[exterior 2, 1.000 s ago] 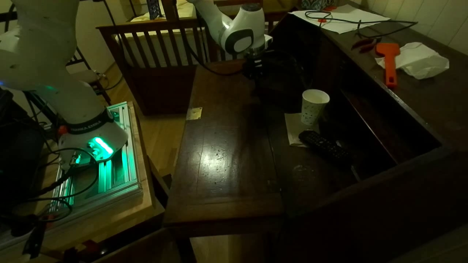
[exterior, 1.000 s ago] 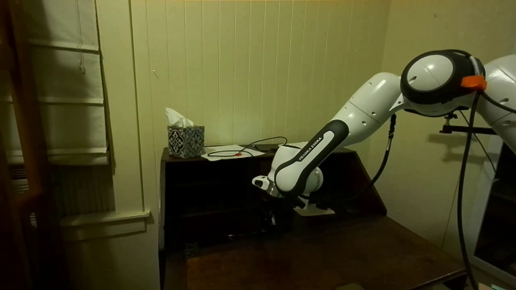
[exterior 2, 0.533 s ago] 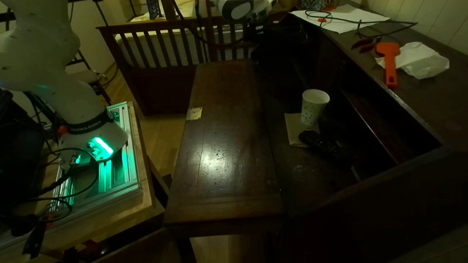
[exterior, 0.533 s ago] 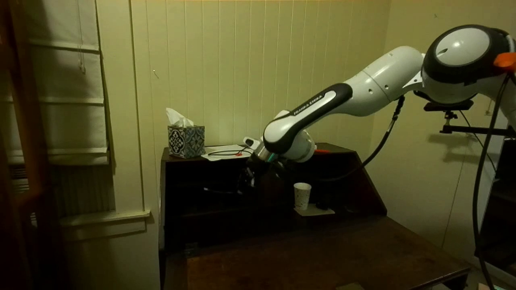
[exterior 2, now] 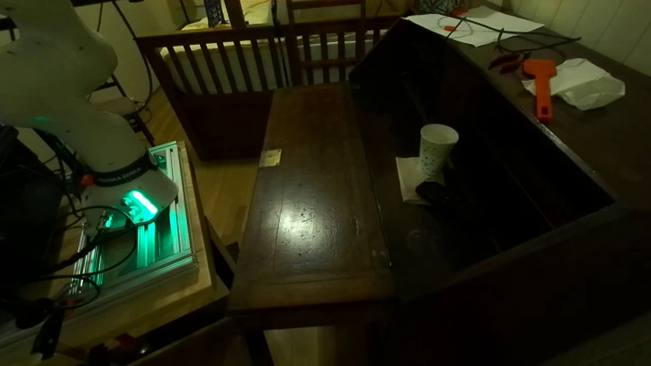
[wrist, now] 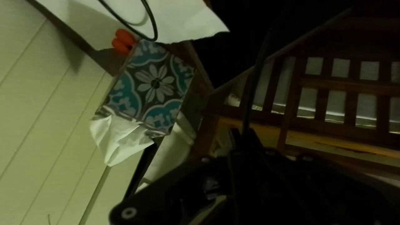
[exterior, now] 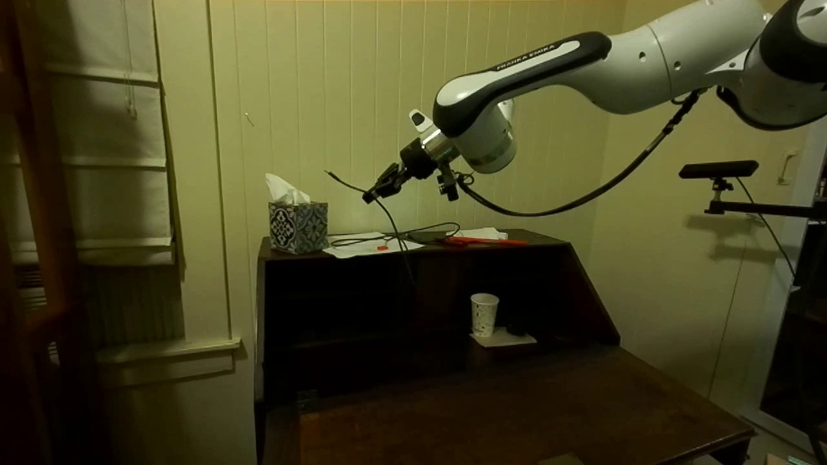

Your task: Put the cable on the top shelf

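Dark desk [exterior: 530,400], cable [exterior: 391,219] in gripper [exterior: 370,195] indistinct below.

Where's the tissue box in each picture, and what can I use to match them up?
Exterior view: tissue box left of centre, about mid-height.
Exterior view: tissue box right of centre, cut off by the picture's upper edge.
Wrist view: tissue box left of centre, tilted and upside down.
Shared landmark: the flat white sheet beside it on the top shelf.
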`<state>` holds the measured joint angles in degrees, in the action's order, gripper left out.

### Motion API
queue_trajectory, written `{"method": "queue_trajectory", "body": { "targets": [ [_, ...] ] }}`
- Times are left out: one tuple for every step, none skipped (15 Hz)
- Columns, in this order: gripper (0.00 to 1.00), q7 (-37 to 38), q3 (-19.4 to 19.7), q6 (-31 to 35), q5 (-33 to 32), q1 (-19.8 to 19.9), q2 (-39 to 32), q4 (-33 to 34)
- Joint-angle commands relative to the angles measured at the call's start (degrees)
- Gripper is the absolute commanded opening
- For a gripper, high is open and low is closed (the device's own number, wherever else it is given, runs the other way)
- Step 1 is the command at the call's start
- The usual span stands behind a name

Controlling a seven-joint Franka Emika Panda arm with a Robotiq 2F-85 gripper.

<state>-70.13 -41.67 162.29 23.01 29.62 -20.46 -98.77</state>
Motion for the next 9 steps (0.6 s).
{"method": "queue_trajectory", "body": {
  "targets": [
    [0.06, 0.01, -0.05, 0.0, 0.0, 0.3, 0.52, -0.01],
    [0.06, 0.01, -0.05, 0.0, 0.0, 0.34, 0.57, -0.04],
    [0.05, 0.01, -0.08, 0.0, 0.0, 0.32, 0.41, -0.12],
    [0.04, -0.96, 0.15, 2.59, -0.86, -0.48, -1.58, 1.57],
    [0.04, 0.85, 1.66, 5.52, -2.2, -2.13, -2.95, 4.03],
    [0.04, 0.62, 2.46, 8.99, -3.15, -3.05, -4.13, 6.03],
    [0.04, 3.16, 4.72, 10.25, -4.06, -4.7, -4.41, 8.51],
    [0.05, 4.78, 6.99, 11.24, -4.85, -6.08, -4.67, 11.21],
    [0.05, 7.02, 9.95, 12.24, -5.71, -7.88, -5.05, 13.67]
  ]
}}
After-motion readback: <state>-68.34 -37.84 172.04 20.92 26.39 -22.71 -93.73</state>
